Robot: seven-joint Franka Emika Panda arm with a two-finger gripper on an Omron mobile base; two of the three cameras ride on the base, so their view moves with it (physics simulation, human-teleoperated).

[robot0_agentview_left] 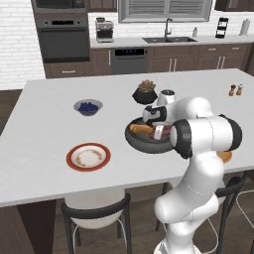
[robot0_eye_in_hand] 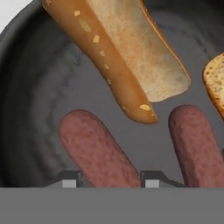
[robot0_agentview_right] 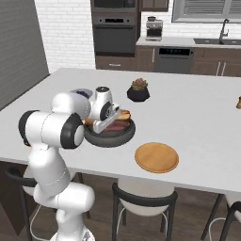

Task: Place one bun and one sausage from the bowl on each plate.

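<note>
While slanted between the fingers (robot0_eye_in_hand: 109, 180), sausage (robot0_eye_in_hand: 98, 151) lies lengthwise.

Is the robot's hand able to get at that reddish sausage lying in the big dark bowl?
Probably yes. The hand sits low in the wide dark bowl with its fingers either side of the reddish-brown sausage, and nothing lies across it; the long tan bun lies beyond its far end.

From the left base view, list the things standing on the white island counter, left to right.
Red-rimmed white round plate → small grey bowl of blue berries → wide dark grey-black bowl holding the buns and sausages → pair of small brown shakers.
</note>
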